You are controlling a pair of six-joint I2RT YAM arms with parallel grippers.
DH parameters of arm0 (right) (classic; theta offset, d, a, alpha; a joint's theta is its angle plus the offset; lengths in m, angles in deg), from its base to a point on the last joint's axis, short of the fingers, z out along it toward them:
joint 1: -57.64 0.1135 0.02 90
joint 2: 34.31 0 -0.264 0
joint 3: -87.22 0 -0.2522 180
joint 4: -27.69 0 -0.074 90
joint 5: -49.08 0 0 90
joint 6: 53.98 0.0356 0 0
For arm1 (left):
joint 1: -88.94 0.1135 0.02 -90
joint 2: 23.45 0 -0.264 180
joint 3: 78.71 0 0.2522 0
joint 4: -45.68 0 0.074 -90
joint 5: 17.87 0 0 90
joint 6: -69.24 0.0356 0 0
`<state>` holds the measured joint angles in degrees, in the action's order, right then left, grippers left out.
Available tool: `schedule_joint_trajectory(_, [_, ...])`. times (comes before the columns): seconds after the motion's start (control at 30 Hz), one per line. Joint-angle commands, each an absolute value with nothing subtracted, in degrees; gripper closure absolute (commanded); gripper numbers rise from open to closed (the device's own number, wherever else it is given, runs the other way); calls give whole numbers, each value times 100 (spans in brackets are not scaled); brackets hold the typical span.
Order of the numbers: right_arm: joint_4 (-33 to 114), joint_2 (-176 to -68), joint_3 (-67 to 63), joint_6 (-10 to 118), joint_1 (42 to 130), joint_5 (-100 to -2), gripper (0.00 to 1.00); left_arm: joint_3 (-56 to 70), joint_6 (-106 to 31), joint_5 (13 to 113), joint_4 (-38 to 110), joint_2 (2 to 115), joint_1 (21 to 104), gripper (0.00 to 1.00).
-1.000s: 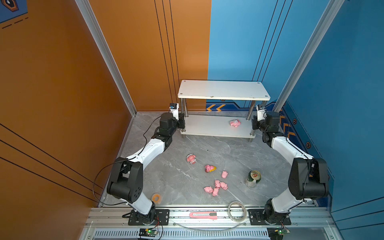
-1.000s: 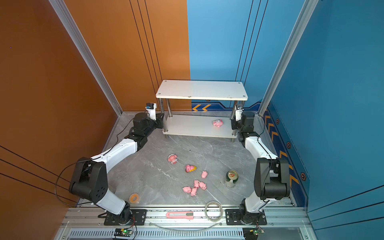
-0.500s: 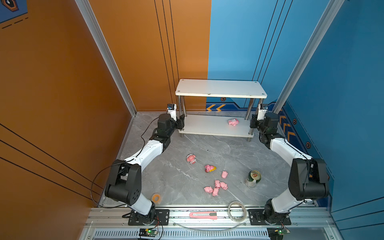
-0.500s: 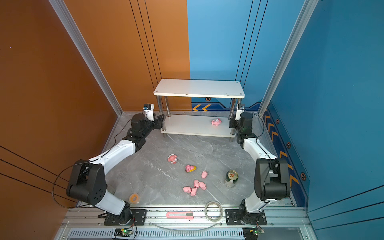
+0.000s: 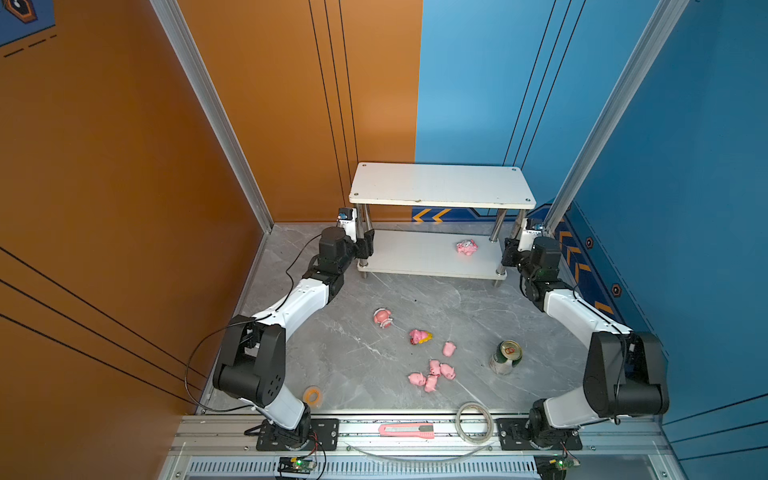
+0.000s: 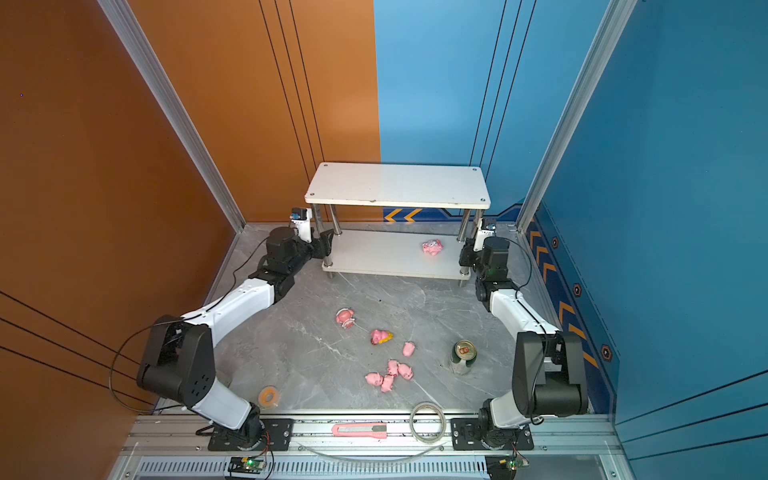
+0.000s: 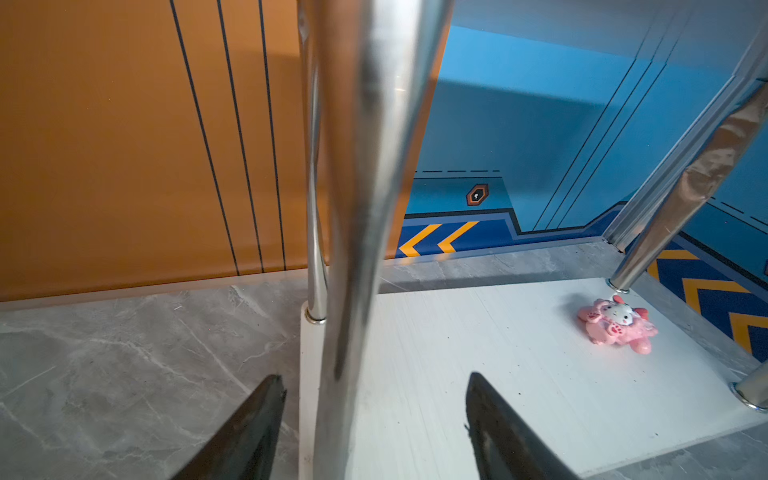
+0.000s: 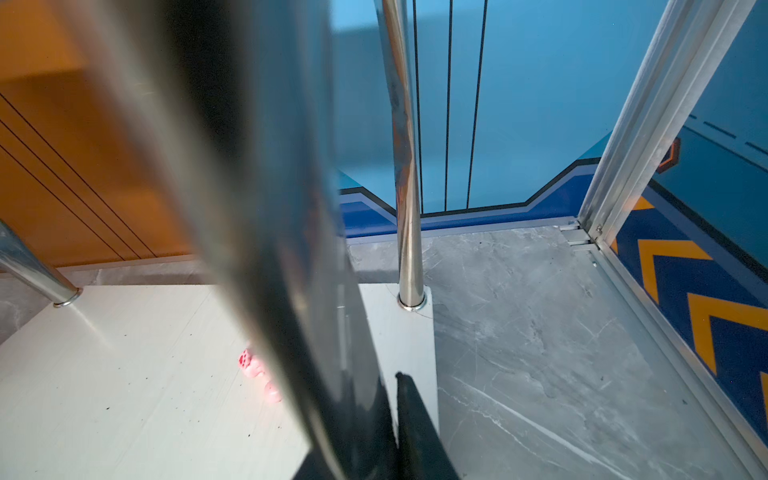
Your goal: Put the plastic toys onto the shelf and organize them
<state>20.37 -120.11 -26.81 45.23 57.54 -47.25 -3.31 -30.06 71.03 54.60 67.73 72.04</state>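
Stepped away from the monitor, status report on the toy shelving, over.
Left gripper open around shelf leg; right gripper clamped on opposite leg. One figurine on lower tier; pigs and two figurines on floor. Green can near pigs.

Bright, even light from above fills both top views, which are sharp throughout; the arms cast only faint, soft shadows on the grey floor (image 5: 353, 365). The white shelf (image 5: 440, 187) top is near glare. In the left wrist view the nearest chrome leg (image 7: 365, 208) is blurred and streaked with reflections, while the pink toy (image 7: 615, 324) behind is crisp. In the right wrist view the close leg (image 8: 270, 208) is dark and badly out of focus.
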Motion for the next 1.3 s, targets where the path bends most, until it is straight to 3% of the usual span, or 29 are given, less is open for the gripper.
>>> schedule_joint_trajectory(0.0, [2563, -12093, -2859, 4980, 5642, -4916, 77, -466, -3089, 7063, 5481, 6561, 7070, 29])
schedule_joint_trajectory(0.4, [3034, -12249, -2454, 5525, 5396, -5107, 69, -1456, -3283, 7366, 5488, 5502, 6808, 25])
schedule_joint_trajectory(0.57, [3053, -11787, -2704, 5724, 5520, -5153, 55, -1708, -3273, 7501, 5355, 5050, 6759, 15])
schedule_joint_trajectory(0.8, [4301, -10137, -3535, 6154, 6019, -3793, 31, -2187, -3424, 7713, 5227, 4455, 6710, 10])
schedule_joint_trajectory(0.97, [5465, -9442, -3701, 6763, 7356, -2618, 24, -2540, -3525, 7771, 5065, 4100, 6659, 10])
schedule_joint_trajectory(1.1, [5428, -10232, -3199, 7258, 8368, -2565, 11, -2666, -3577, 7678, 5057, 4084, 6559, 9])
schedule_joint_trajectory(1.27, [4981, -11751, -2153, 7415, 8569, -2760, 1, -2776, -3632, 7495, 5060, 4050, 6518, 9])
